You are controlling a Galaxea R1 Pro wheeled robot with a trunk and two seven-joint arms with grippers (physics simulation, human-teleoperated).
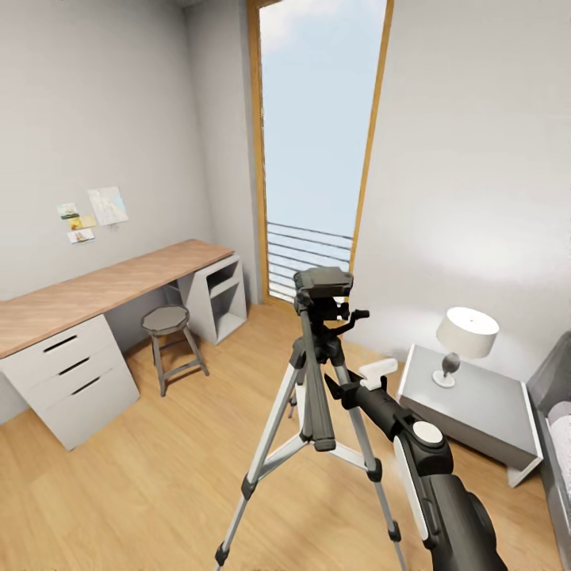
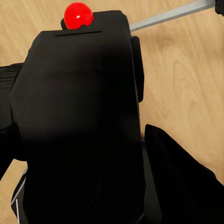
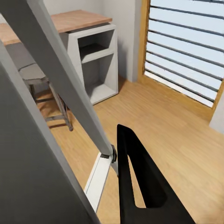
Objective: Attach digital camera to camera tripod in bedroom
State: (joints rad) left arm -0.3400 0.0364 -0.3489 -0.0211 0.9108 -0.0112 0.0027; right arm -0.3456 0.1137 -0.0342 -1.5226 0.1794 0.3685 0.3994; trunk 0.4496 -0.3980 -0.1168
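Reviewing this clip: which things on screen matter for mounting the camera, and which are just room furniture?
Job:
- camera tripod, head plate bare
- digital camera, close before the left claw's camera
- right claw, beside the tripod's column

Lying about:
- desk
- stool
- lamp on nightstand
- balcony door

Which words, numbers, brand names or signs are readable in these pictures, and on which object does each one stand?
None can be read.
Papers pinned on the wall above the desk: too small and blurred to tell any text.
Digital camera: no lettering visible, just a red dot.
Camera tripod: no visible marking.
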